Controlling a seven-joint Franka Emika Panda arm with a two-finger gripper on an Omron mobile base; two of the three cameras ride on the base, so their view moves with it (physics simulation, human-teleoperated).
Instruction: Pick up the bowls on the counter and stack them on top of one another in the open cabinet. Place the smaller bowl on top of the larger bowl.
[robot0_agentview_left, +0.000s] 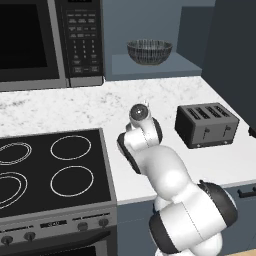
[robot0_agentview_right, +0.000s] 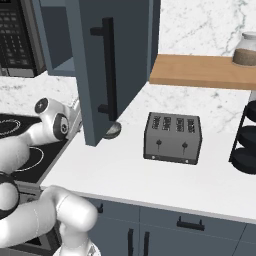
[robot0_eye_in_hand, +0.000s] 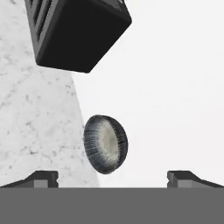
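The left base view shows the larger bowl (robot0_agentview_left: 149, 51) on the open cabinet (robot0_agentview_left: 150, 65) shelf, while the hand view shows the smaller bowl (robot0_eye_in_hand: 105, 144) on the counter (robot0_eye_in_hand: 35, 122) ahead of the released, wide-spread gripper (robot0_eye_in_hand: 113, 177).

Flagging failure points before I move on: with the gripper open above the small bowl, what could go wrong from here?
1. The smaller bowl sits off-centre between the open gripper fingertips; closing as it stands might clip the rim and tip it.
2. The toaster stands near it, so the hand could knock it on descent or lift.
3. The open cabinet door hangs over that spot on the counter; lifting toward the larger bowl may hit it.
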